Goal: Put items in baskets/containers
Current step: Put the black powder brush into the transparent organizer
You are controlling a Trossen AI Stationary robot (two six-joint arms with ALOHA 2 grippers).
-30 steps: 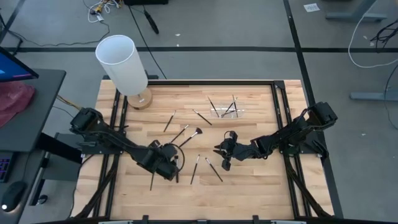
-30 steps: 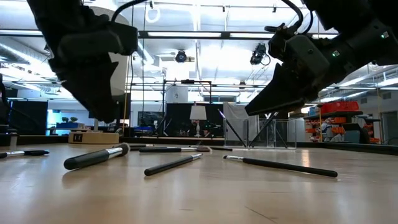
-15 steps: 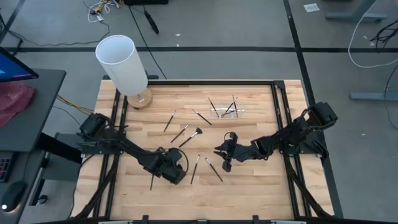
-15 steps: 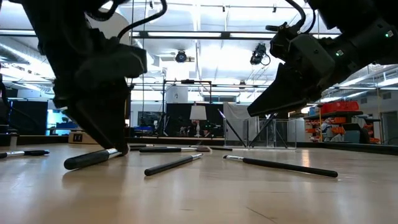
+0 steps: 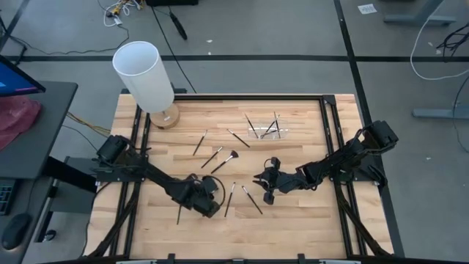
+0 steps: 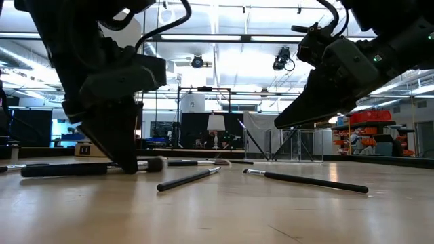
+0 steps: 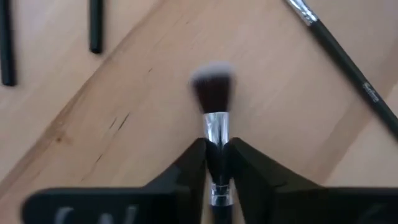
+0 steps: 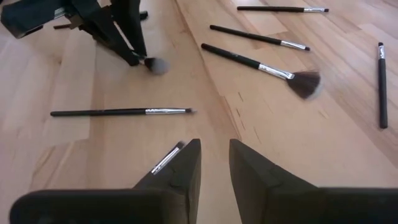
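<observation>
Several thin makeup brushes lie loose on the wooden table (image 5: 293, 220). One has a silver ferrule and a dark bristle head (image 7: 213, 93). It lies near the front left, and my left gripper (image 5: 209, 202) (image 7: 217, 149) is shut on it. My right gripper (image 5: 264, 193) (image 8: 214, 152) hovers over the table's middle, with a narrow gap between its fingers and nothing in it. A thin brush tip (image 8: 168, 157) lies on the table just beside one finger. The clear holder (image 5: 267, 130) sits far right of centre with several brushes at it. My left gripper pinches the brush between its two fingers at the silver ferrule (image 7: 216, 132), just behind the bristle head. The fingers (image 6: 125, 146) come from above, pointing down, and lie across the brush. The brush (image 6: 81, 169) lies flat on the table.
A tall white cylinder (image 5: 144, 73) on a round wooden base stands at the far left corner. Loose brushes lie between the arms (image 5: 229, 199) (image 5: 251, 199) and farther back (image 5: 212, 156) (image 5: 200, 142) (image 5: 238, 138). A fan brush (image 8: 292, 78) lies ahead of the right gripper.
My left gripper has come down to the table, a little toward the near right, and taken hold of the brush. The brush has turned about on the table; in the low view it pointed toward the camera and now lies crosswise.
</observation>
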